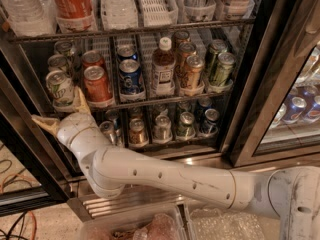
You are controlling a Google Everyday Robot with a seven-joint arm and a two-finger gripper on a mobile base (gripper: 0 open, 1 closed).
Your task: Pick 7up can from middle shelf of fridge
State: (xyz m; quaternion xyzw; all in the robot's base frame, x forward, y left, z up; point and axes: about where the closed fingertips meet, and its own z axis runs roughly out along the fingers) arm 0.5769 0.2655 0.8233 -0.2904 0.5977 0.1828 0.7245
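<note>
Closest in there's a clear bin point(129, 220) with bubble wrap, then the white arm point(165, 176) stretched up to the left. The gripper point(58, 107) sits at the left end of the middle shelf point(165, 100), jaws spread wide with nothing in them, right under the 7up can point(60, 86). The can's pale silver-white with a green logo and a shiny top, front of the leftmost lane, with a red can point(96, 83) just beside it. The fridge point(252, 84) has black door frames and a ribbed steel base.
</note>
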